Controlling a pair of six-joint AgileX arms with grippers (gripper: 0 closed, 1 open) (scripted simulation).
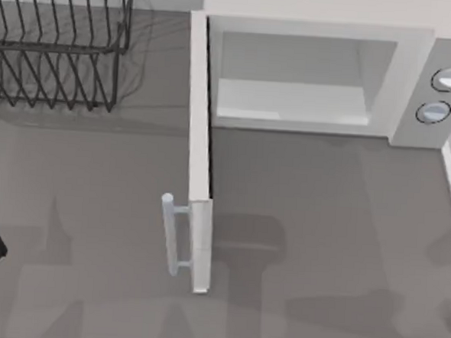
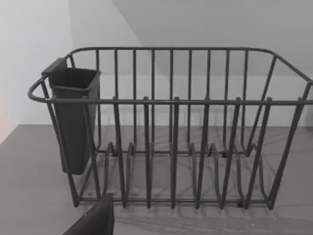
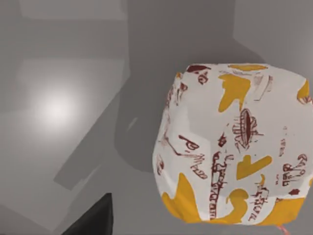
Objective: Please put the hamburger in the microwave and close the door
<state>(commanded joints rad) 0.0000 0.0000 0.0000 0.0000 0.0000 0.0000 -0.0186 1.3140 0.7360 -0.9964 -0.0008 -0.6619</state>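
Looking down, the microwave (image 1: 315,75) stands at the worktop's (image 1: 322,221) far side, its door (image 1: 200,152) swung wide open. Left wrist faces a wire rack (image 2: 171,127). Right wrist sees the hamburger (image 3: 232,144) close up; whether either tool is clenched I cannot tell.

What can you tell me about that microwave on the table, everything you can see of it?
The microwave is a big white box at the back of the grey table, right of a dark wire rack. Its pale cavity looks bare. A grey side panel carries two round silver-rimmed dials. The door stands wide open, swung toward the front, with a pale bar handle at its free edge.
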